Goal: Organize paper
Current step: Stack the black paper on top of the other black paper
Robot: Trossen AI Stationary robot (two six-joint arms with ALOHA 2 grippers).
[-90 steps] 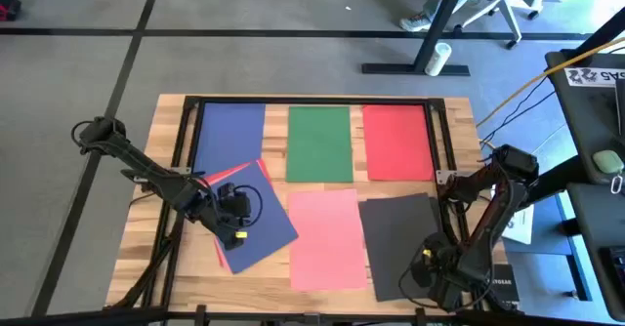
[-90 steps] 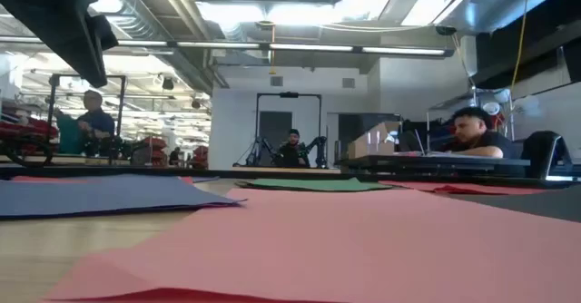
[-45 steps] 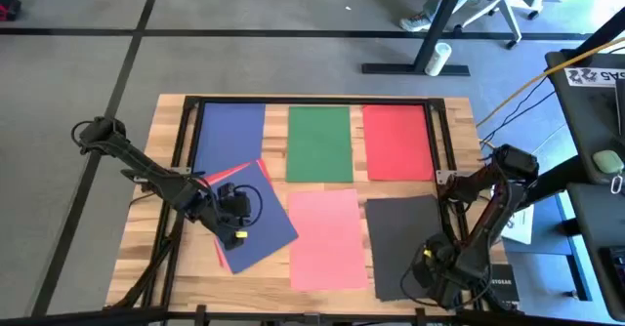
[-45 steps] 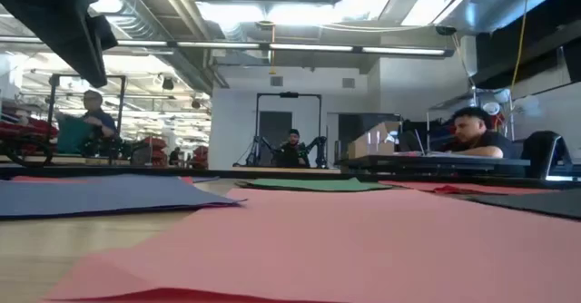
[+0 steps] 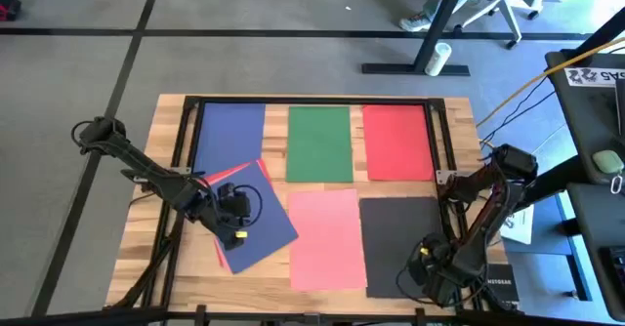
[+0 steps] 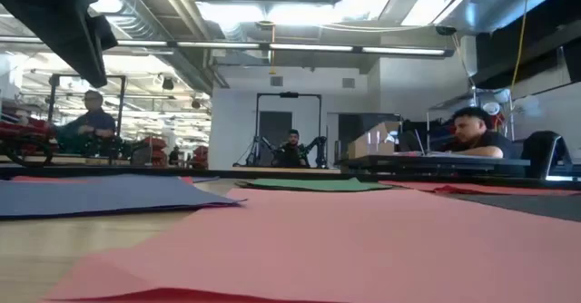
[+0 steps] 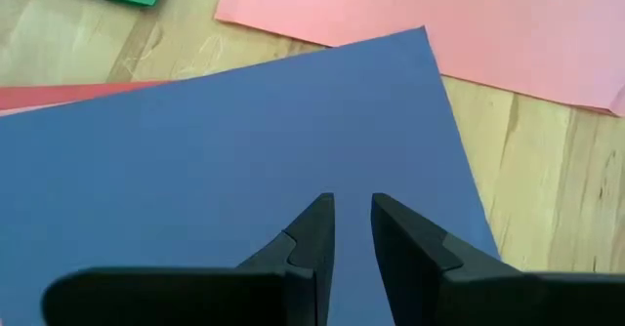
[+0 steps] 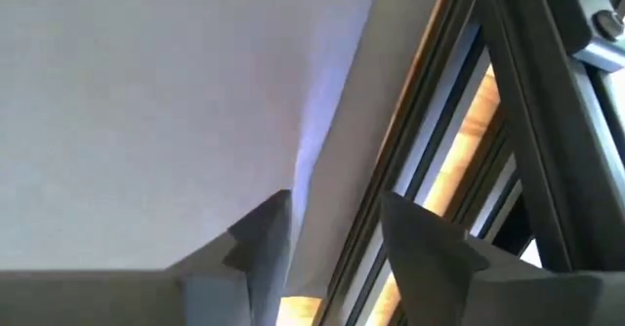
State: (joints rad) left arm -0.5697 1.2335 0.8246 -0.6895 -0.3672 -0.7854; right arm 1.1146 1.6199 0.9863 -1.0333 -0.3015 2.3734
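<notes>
While the near row is unsettled, the far row looks done: blue sheet [image 5: 229, 129], green sheet [image 5: 319, 142] and red sheet [image 5: 396, 142] lie squared side by side. Nearest, the right pincer [image 5: 433, 272] is open and empty over the dark grey sheet's [image 5: 395, 240] near corner. The left pincer [image 5: 237, 216], fingers nearly together and empty, hovers over the skewed blue sheet [image 5: 252, 219] covering another red sheet [image 5: 227, 173]; the pink sheet [image 5: 327, 238] lies between.
</notes>
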